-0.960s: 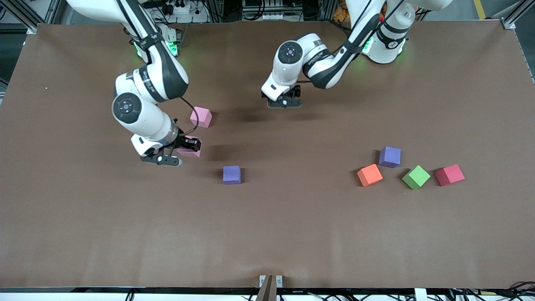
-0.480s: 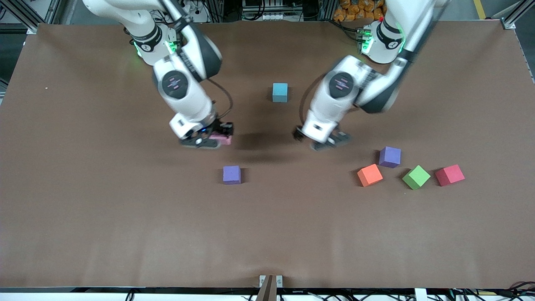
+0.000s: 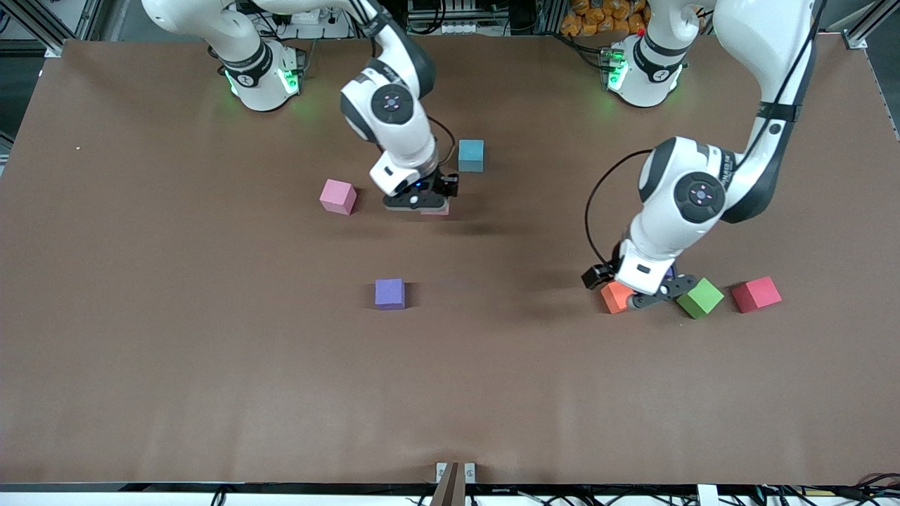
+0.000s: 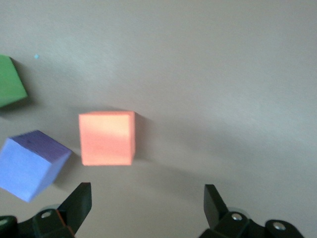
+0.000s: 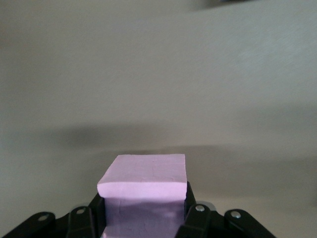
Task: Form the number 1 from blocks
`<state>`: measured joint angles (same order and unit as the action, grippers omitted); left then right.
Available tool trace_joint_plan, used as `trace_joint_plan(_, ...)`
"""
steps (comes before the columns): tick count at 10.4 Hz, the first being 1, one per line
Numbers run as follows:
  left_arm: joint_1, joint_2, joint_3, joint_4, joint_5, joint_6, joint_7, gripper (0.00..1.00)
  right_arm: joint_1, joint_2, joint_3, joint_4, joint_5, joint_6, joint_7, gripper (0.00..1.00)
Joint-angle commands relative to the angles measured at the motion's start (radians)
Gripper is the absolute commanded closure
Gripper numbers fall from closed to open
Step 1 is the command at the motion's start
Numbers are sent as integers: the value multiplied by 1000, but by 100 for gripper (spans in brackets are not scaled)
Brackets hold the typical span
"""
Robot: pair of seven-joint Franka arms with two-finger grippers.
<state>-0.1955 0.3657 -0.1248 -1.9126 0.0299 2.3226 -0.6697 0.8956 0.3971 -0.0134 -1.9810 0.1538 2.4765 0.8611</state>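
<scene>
lone purple block (image 3: 389,294) sits on the brown table (image 3: 211,386) near the middle, nearest the front camera. toward the left arm's end a cluster lies in a rough row: orange block (image 3: 614,298), green block (image 3: 701,298), red block (image 3: 756,294), with a second purple block (image 4: 30,164) just beside the orange one, mostly hidden by the arm in the front view. left gripper (image 3: 638,289) hangs high over the orange and purple pair, fingers (image 4: 77,204) spread wide with nothing between them, orange block apart from both tips in the left wrist view. farther from the camera, a free pink block (image 3: 337,197) rests toward the right arm's end. right gripper (image 3: 420,204) is over the table's middle just beside the light blue block (image 3: 471,155), pinching a second pink block (image 5: 143,191) between its fingers (image 5: 194,220). light blue block is farthest from the camera.
</scene>
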Motion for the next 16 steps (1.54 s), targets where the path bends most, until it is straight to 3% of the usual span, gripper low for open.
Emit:
trace_joint_plan(1,-12,48,62,30,2,-16,74,0,75,78,-10,68,15,41,85,53)
trace_joint_plan(4,-10,79,94,43,-2,-14,120,0,138,144,-11,113,13,62,141,53)
trace_joint_plan(10,-16,168,96,119,-2,-14,170,0,183,131,-11,64,10,62,141,52)
trace_joint_plan(13,-16,190,99,124,-18,-14,170,0,184,126,-11,45,10,62,141,48)
trace_joint_plan(14,-19,196,100,124,-40,-14,170,0,186,123,-11,42,10,62,141,30)
trace_joint_plan(15,-22,199,100,124,-48,-14,171,0,186,117,-11,42,9,64,145,0)
trace_joint_plan(16,-22,205,100,123,-48,-14,171,0,178,89,-11,37,9,61,148,0)
